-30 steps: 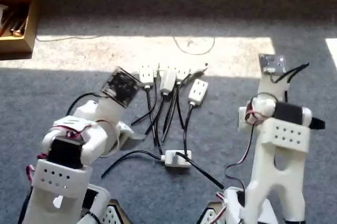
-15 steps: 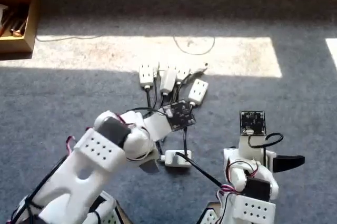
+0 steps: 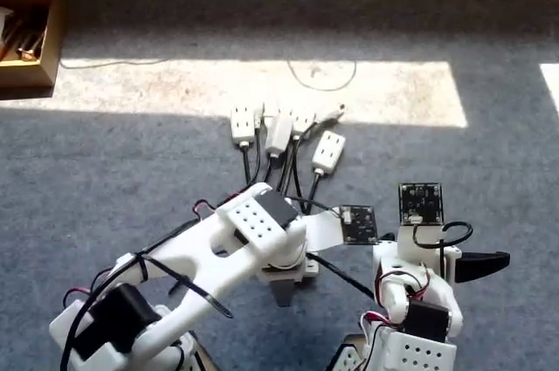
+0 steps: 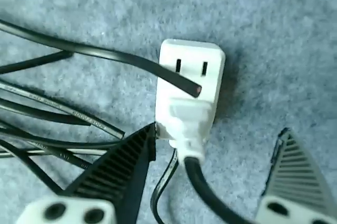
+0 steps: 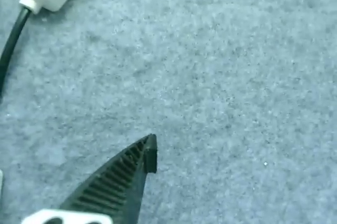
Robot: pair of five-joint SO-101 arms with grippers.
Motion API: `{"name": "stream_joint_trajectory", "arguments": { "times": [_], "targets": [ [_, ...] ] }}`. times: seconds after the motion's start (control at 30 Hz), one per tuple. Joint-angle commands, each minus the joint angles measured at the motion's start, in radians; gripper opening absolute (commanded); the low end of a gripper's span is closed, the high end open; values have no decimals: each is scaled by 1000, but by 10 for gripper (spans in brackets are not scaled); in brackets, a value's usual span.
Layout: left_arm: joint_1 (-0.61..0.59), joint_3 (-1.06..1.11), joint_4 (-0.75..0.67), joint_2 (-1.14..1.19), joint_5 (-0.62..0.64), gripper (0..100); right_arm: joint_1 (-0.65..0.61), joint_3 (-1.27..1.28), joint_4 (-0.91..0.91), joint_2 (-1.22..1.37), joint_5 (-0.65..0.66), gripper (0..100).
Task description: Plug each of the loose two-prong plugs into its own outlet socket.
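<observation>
Right claw (image 5: 146, 154): hung over bare grey carpet (image 5: 237, 76), closest to the robot's base; wide open.
Left claw (image 4: 217, 132): spread wide, gripping nothing, its tips on either side of the white plug (image 4: 184, 121).
White plug: joined to the end of the near outlet block (image 4: 192, 66), black cord trailing back.
Near outlet block: flat on the carpet, one pair of slots free.
Black cable (image 4: 105, 55): crossed the block, its end beside the slots.
Far outlet block (image 3: 328, 151): beyond, beside a cluster of white cord ends (image 3: 279, 129).
Wooden box (image 3: 26, 35): far left corner.
</observation>
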Motion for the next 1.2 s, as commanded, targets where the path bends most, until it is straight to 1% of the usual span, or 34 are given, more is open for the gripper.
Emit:
{"name": "stream_joint_trajectory", "arguments": {
  "times": [0.0,0.13,0.2,0.23,0.33,0.4,0.57,0.7,0.77,0.83,0.9,0.93,1.07,1.17],
  "targets": [
    [2,-76,-11,41,-6,348,2,84,5,-16,11,689],
    [-35,-110,-52,133,-6,347,2,85,5,-16,12,689],
    [-48,-124,-64,182,-8,311,2,91,-13,-16,14,689],
    [-50,-127,-64,205,-14,273,2,93,-22,-16,26,689],
    [-48,-127,-60,251,-103,114,2,94,-28,-16,35,689],
    [-56,-140,-49,251,-98,8,2,94,-28,-16,35,689],
    [-150,-245,135,174,-103,5,-48,117,-28,-16,37,689],
    [-277,-335,272,50,-112,5,-61,127,-28,-16,38,689],
    [-374,-403,358,-15,-112,5,-61,128,-28,-16,38,689],
    [-501,-469,436,-67,-112,5,-61,128,-28,-16,38,689],
    [-662,-522,474,-108,-124,5,-61,128,-28,-16,38,689],
    [-750,-544,479,-119,-152,5,-61,128,-28,-16,38,689],
    [-1141,-641,466,-105,-212,5,-62,128,-28,-16,38,689],
    [-1432,-710,331,-8,-245,5,-62,130,-28,-16,38,689]
  ]
}}
